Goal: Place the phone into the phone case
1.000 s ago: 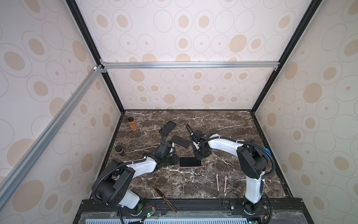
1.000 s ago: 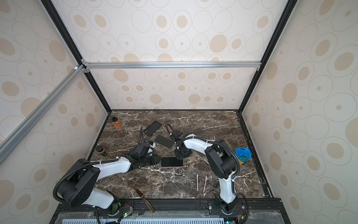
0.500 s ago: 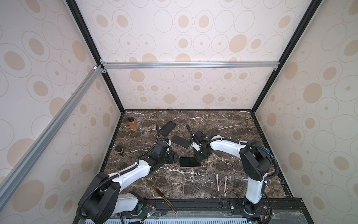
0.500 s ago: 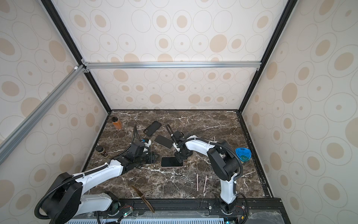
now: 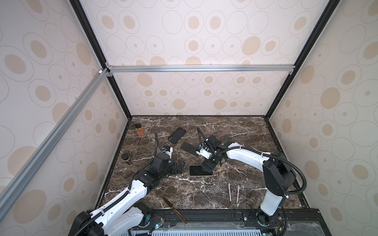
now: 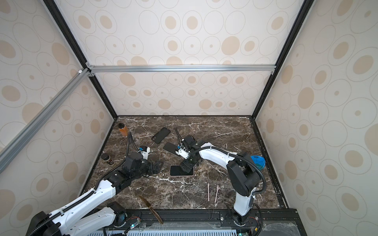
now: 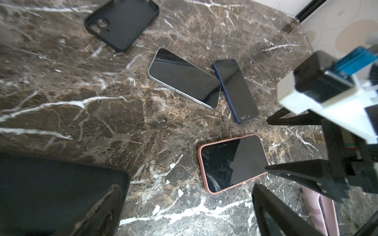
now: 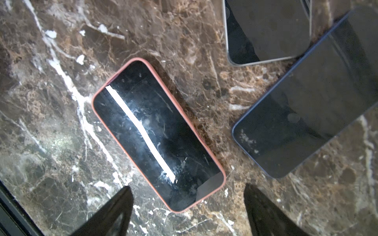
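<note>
Presently, on the marble table:

Item 1. Phone, sitting inside a pink case. It is lying flat near the middle of the table with its dark screen facing up. Its long axis is running left to right, roughly parallel to the near edge. Which end is the top cannot be told.

Item 2. Left gripper is resting low just left of the phone's left end, apart from it. Its jaws are standing wide and gripping nothing.

Item 3. Right gripper is reaching down over the phone's right end. Its jaws are spread wide and gripping nothing. In the right wrist view the two fingertips are straddling that end, each clear of the case's sides. Whether any part is touching the screen cannot be told.

Item 4. Black case is lying further back, hollow side up, angled from near-left to far-right.

Item 5. Silver-edged phone is lying face up between the black case and the cased phone. A blue phone is touching its right end.

Item 6. Sundries:
- An orange bottle and a dark jar are standing along the left side.
- A knife and tongs are lying at the near edge.
</note>
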Available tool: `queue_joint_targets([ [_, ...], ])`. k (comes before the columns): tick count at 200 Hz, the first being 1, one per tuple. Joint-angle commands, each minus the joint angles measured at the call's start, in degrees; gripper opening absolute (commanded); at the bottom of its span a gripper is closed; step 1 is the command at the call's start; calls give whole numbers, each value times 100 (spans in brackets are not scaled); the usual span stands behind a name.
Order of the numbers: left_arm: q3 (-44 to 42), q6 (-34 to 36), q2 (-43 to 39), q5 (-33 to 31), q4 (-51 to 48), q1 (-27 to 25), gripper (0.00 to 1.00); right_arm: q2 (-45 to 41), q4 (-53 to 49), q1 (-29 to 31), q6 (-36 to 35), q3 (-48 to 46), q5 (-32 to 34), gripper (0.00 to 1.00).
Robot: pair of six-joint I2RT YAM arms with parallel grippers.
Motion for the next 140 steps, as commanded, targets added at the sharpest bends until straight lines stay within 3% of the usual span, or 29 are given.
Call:
queue_joint_targets([
  [1,0,75,-232,-387,-357,37,100,-191,213,68,-476,-48,-174,96],
  [12,10,50,-298,-446,-430,45,100,-196,269,77,-621,-38,-169,100],
  [87,-49,-119,-782,-787,-689,41,100,-107,367,117,-2248,-136,-433,99],
  [140,-224,-345,-1373,-977,-796,41,100,278,389,119,-2762,-33,-415,100],
])
